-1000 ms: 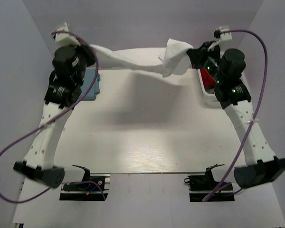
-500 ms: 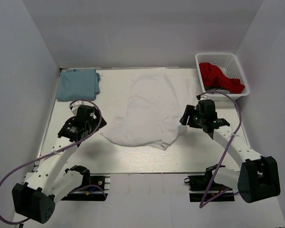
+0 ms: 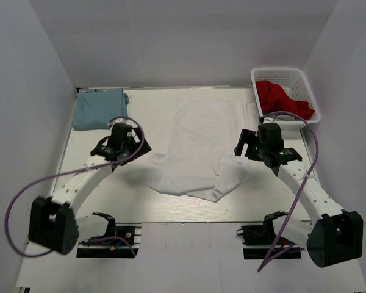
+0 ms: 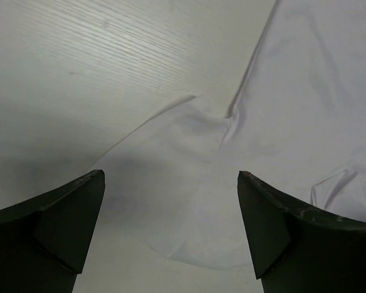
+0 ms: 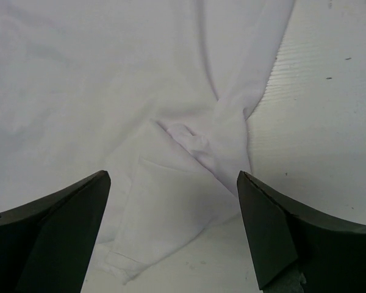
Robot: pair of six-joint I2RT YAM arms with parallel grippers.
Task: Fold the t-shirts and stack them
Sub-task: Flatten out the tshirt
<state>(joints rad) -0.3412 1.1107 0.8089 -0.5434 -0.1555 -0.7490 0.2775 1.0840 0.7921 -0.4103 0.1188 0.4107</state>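
The left pincer point(image 4: 171, 176) stood wide and empty above the near left sleeve of the white t-shirt point(image 3: 198, 140). The right pincer point(image 5: 174, 175) was just as wide and empty above the opposite sleeve, which lay twisted and doubled over itself directly beneath its jaws. The shirt was spread on the worktop point(image 3: 146, 113) between the two pincers, its body running away from them toward the far edge and its broader, rumpled end nearest them. The step in hand looked like flattening ahead of the first fold. Doing it well probably meant pinching each sleeve low at its outer edge, untwisting the one under the right pincer, and drawing both outward evenly so the body stayed square. The thin cloth would likely bunch if dragged, so a short lift seemed wiser. The light blue t-shirt point(image 3: 99, 108) lay folded well beyond the left pincer and to its outer side, ready to be stacked on. Beyond the right pincer sat a white basket point(image 3: 280, 69) holding a red garment point(image 3: 280, 101).
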